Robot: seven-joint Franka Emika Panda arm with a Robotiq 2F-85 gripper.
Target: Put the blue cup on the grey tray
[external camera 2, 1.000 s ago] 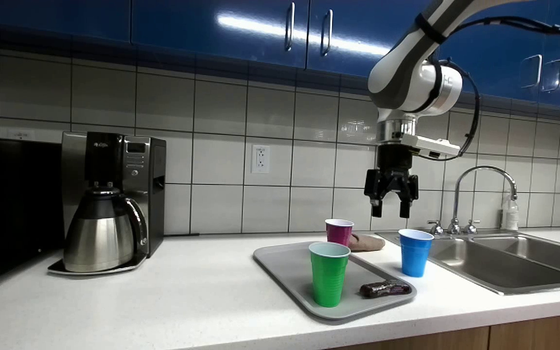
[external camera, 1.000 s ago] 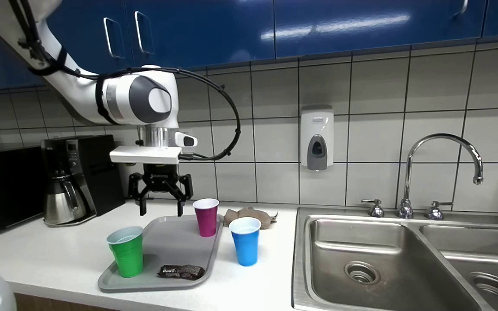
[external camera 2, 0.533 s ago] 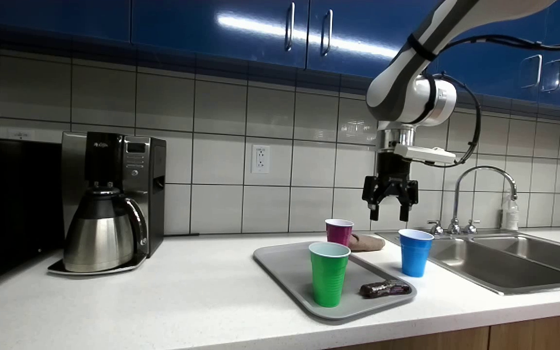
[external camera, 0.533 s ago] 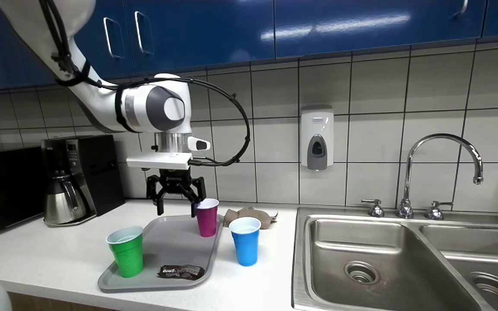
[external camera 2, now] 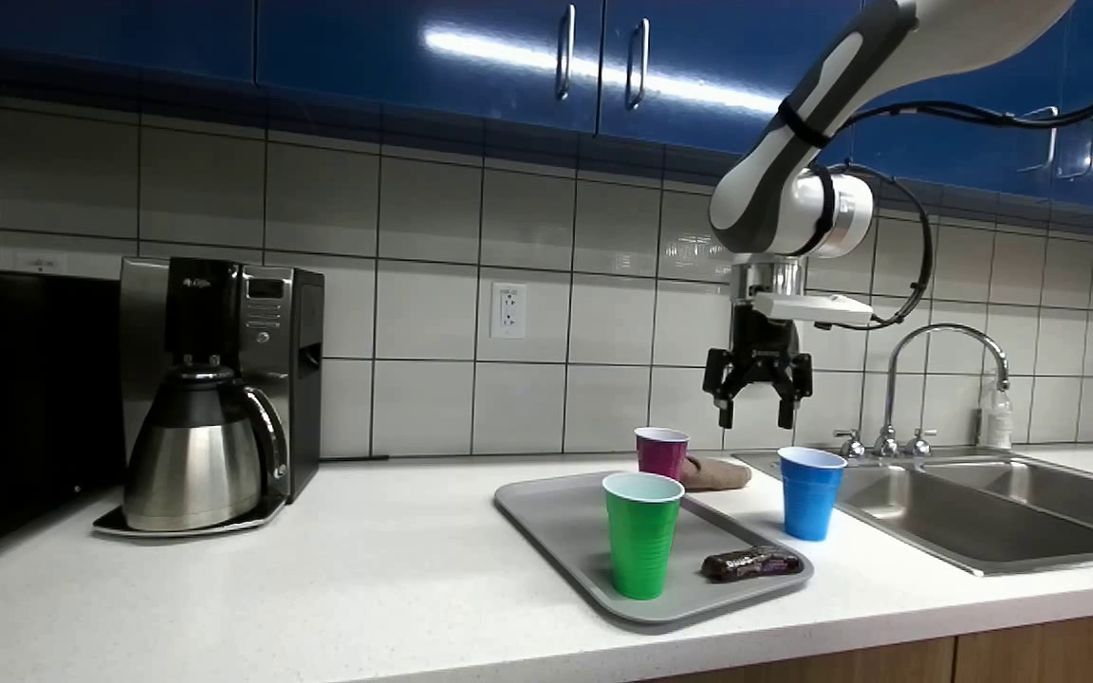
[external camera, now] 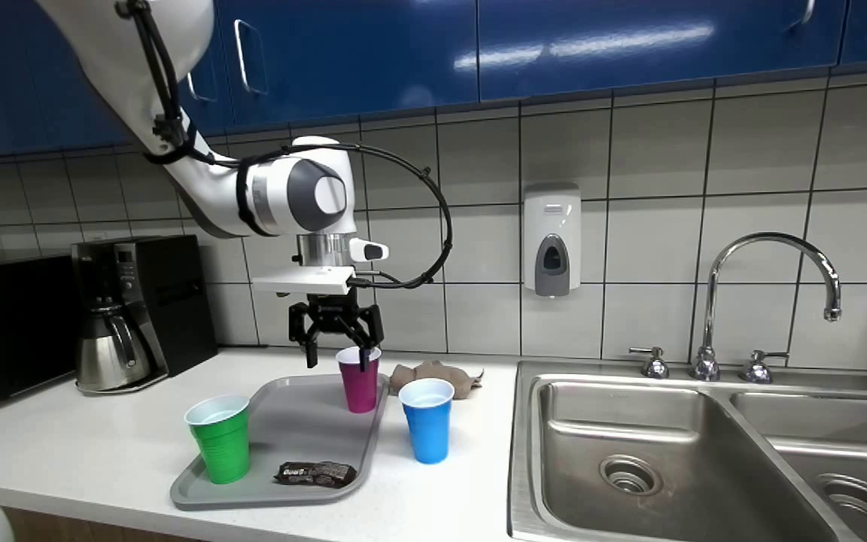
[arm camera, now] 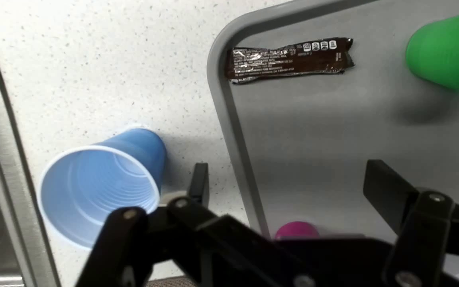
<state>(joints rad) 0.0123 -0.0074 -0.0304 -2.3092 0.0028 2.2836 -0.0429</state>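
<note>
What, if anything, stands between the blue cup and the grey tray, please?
Nothing visible but the low rim of the grey tray. Along its side facing the blue cup, the magenta cup and wrapped bar sit near the corners.

We are in a kitchen, where a double sink (external camera: 526, 452) and its curved tap (external camera: 709, 316) are set in a white counter (external camera 2: 366, 588), with blue cabinets (external camera: 373, 56) above and pale tiles (external camera 2: 423, 308) behind. A coffee maker (external camera 2: 205, 318) stands on the counter and a dispenser (external camera: 552, 226) hangs on the tiles; whether this is a home or an office, we cannot tell.
</note>
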